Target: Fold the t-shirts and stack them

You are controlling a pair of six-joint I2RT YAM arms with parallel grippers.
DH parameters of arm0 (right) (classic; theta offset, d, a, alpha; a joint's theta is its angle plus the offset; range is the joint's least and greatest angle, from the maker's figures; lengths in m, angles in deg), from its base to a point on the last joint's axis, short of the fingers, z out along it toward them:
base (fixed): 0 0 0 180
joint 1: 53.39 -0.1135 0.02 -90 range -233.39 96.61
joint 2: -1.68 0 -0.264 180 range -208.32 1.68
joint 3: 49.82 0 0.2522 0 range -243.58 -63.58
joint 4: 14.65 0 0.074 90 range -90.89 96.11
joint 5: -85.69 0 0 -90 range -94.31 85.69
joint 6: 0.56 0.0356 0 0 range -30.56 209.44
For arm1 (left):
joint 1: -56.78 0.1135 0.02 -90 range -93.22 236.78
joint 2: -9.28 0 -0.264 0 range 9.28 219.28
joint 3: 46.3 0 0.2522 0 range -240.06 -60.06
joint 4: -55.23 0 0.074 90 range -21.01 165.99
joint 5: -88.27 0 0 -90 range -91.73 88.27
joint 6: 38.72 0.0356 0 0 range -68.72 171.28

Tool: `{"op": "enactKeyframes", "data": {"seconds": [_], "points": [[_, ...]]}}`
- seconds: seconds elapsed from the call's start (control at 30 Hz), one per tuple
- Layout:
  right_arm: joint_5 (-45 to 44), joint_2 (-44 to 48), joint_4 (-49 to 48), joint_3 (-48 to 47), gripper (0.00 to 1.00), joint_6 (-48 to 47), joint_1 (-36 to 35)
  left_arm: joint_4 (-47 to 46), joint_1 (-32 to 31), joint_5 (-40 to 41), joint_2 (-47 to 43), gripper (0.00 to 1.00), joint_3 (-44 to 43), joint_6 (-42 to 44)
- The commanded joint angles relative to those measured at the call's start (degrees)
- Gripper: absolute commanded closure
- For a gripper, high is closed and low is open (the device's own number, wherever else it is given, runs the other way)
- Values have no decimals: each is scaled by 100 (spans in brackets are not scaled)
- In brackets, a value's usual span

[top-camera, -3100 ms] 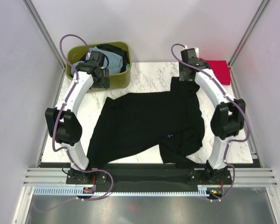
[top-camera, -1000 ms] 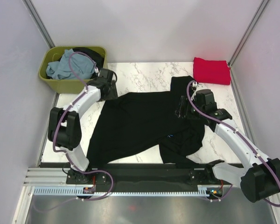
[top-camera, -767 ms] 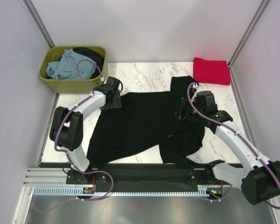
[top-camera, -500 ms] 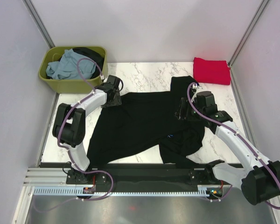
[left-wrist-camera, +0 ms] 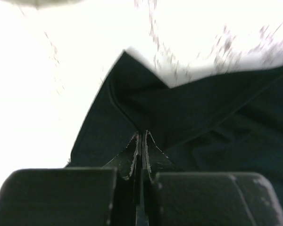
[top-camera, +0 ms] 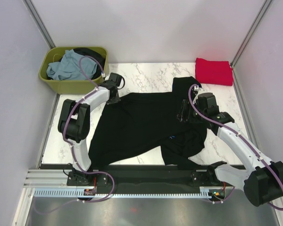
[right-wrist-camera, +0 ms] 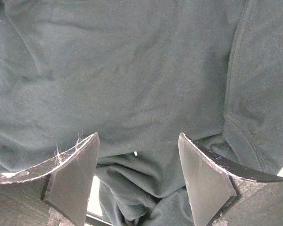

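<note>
no words, labels, brands or numbers can be read anywhere; the small blue print (top-camera: 172, 137) on the black t-shirt (top-camera: 146, 117) is too tiny to read.

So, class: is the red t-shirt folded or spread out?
Folded: the red t-shirt lies as a small, compact rectangle with squared edges.

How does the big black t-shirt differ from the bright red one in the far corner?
The large black cloth t-shirt lies spread and rumpled across the marble table; the bright red cloth t-shirt sits folded in a neat rectangle at the far right corner. The black one covers far more surface. The left gripper is shut on its edge, the right gripper open above it; neither is near the red one. Both lie on the table.
</note>
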Motion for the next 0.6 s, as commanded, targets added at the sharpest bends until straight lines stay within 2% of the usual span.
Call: {"op": "enactKeyframes", "data": {"seconds": [0.0,0.2,0.3,0.33,0.37,0.4,0.43,0.47,0.5,0.57], "points": [[-94,-109,-152,33,24,-64,-31,-221,142,287,-182,98,-490,101],[-261,-285,-169,-63,24,-64,-39,69,669,313,124,98,-1658,136],[-357,-390,-169,-116,24,-55,-39,462,898,112,1037,96,-2834,276],[-384,-425,-178,-134,24,-47,-39,656,951,-80,1405,94,-3734,329],[-454,-512,-196,-142,24,-29,-48,867,986,-187,1722,87,-4247,382],[-498,-566,-196,-169,24,-29,-39,1452,1013,-249,2360,77,-4775,426],[-533,-610,-213,-186,24,-3,-39,1684,1013,-458,2593,57,-5702,470],[-594,-706,-222,-213,24,-3,-39,1887,1004,-591,2760,33,-5999,514],[-673,-750,-213,-282,24,-3,-39,1950,987,-679,2753,28,-6071,488],[-875,-873,-205,-388,24,24,-39,1854,952,-689,2474,22,-5661,409]]}}
